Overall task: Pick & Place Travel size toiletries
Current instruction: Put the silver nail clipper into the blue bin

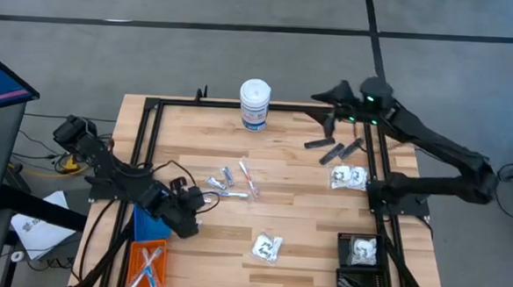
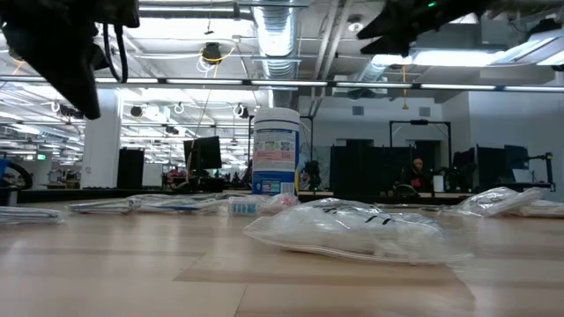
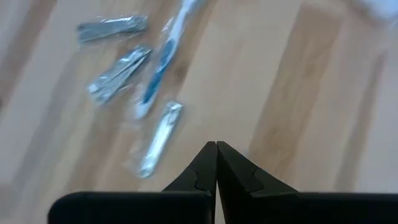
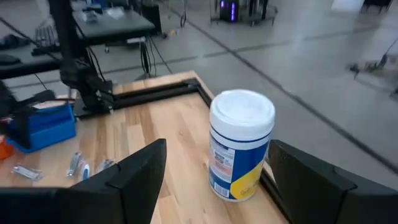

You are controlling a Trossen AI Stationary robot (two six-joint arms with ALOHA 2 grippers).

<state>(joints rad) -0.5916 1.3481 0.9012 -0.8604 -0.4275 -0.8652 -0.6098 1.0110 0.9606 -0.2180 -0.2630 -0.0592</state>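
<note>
L gripper hung over the pale wood-plank table near its L side, fingers pressed together, nothing between them; in the L wrist view the two dark tips met in a point above bare wood. Just ahead of it lay the small cluster of silver metal clipper-like pieces w/ a blue-and-white toothbrush in clear wrap among them, and thin white-and-red sticks beside that, all flat on the table near centre.

R gripper was up at the far R corner, fingers spread wide, holding nothing; R wrist view showed the tall white canister w/ blue-and-yellow label standing upright between and beyond the two dark fingers, not touched.

Other toiletries: slim black pieces lay scattered below the R gripper; a clear crinkly packet w/ white contents sat near the R rail, another towards the near edge, the latter big in the low view.

Orange bin at the near L held white-and-blue sticks. Black bin at the near R held a white packet.
</note>
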